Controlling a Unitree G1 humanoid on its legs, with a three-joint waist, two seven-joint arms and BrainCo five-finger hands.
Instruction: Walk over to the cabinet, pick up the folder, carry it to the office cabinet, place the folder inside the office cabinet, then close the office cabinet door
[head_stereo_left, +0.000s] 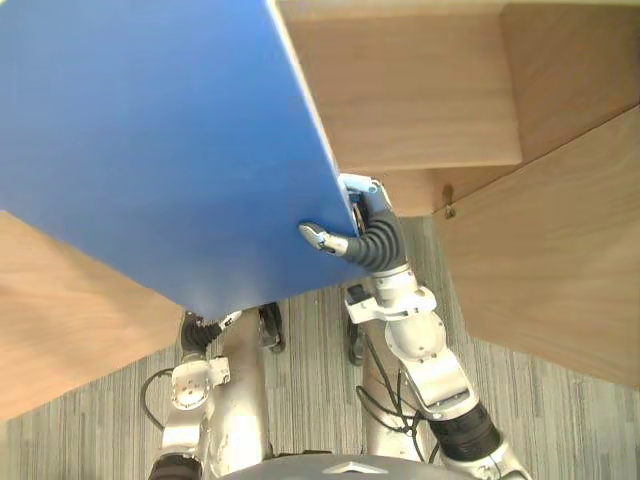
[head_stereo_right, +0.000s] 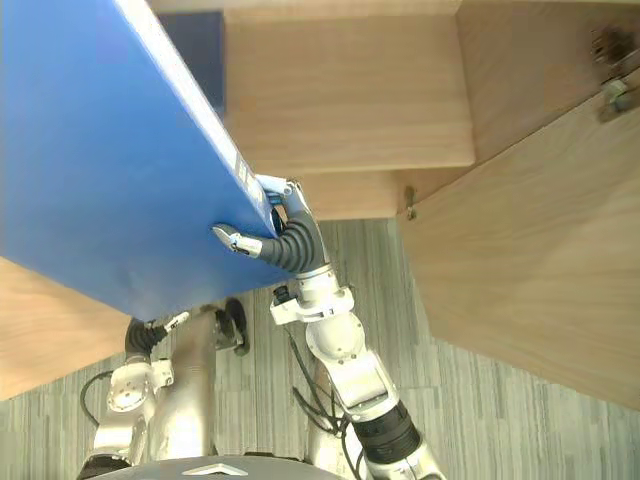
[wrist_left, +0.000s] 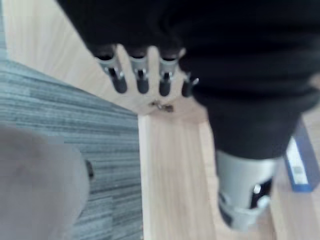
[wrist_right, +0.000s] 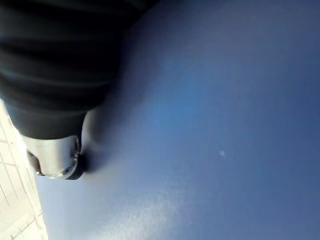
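Office cabinet straight ahead, inner wooden shelf exposed. Cabinet door swung open on robot's right.

Blue folder lifted, tilted, upper end toward opening. Cannot tell whether it has crossed front edge.

Right hand grips folder's edge, thumb on blue face, fingers wrapped over spine. Left hand low beneath folder's lower corner, fingers straight, holding nothing.

Judged: pickup and carry done. Left: set folder inside, release, shut door.

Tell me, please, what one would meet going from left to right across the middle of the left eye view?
Blue folder → right hand gripping its edge → open wooden cabinet door.
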